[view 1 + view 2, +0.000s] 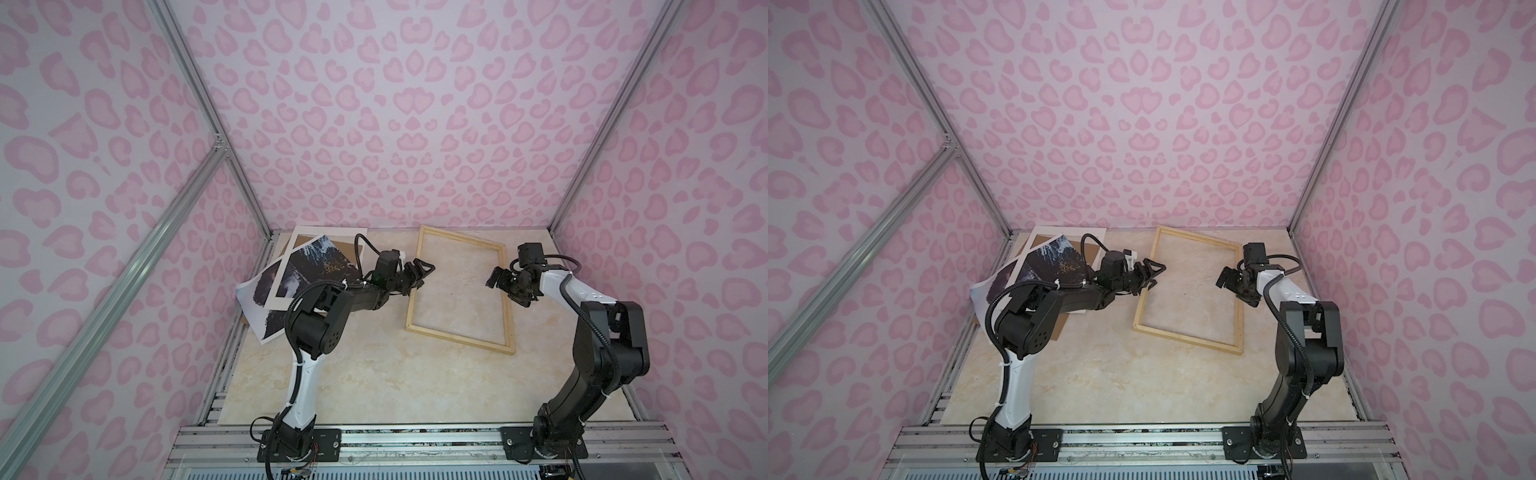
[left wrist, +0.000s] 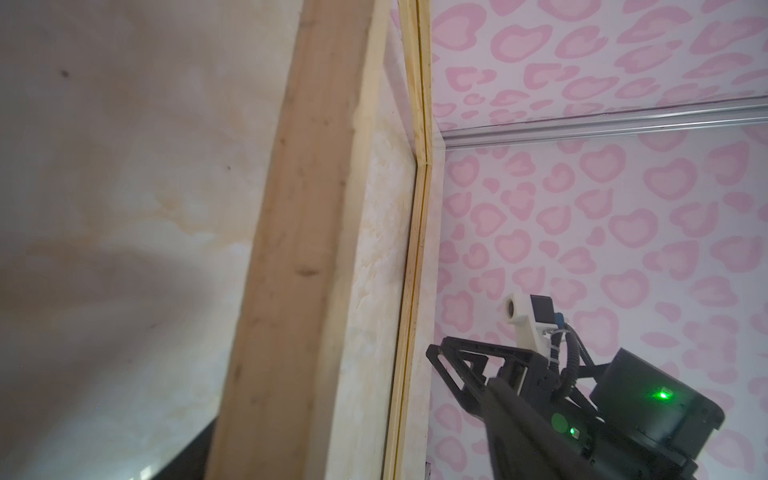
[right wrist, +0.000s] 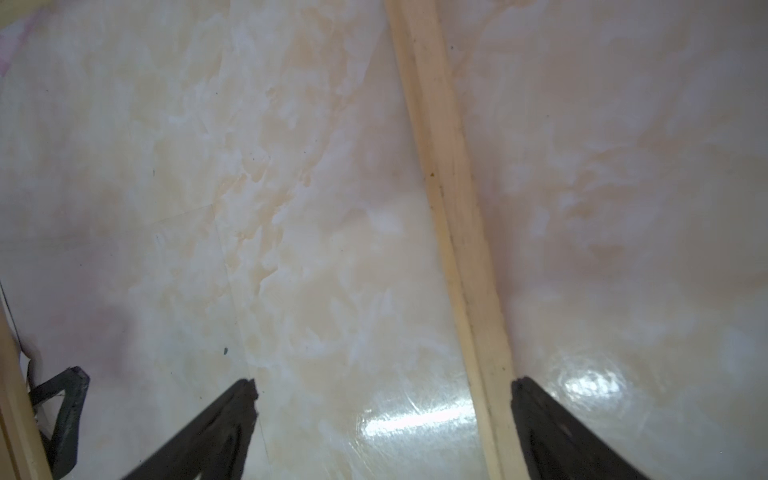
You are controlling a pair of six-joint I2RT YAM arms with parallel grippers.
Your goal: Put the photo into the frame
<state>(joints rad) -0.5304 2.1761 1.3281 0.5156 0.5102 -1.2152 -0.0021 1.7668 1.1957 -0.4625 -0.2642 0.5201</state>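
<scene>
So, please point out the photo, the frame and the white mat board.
photo [image 1: 328, 262], in a top view, dark printed area.
frame [image 1: 457, 340], in a top view, near wooden strip.
white mat board [image 1: 336, 231], in a top view, far band.

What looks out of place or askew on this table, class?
The photo looks misplaced: it lies crooked in the far left corner, partly under the white mat board, and its near end seems to curl past the edge of the table. The frame lies empty and skewed to the table's edges.

lab enclosure: aluminium rails [image 1: 203, 104], patterned walls [image 1: 395, 104]
</scene>
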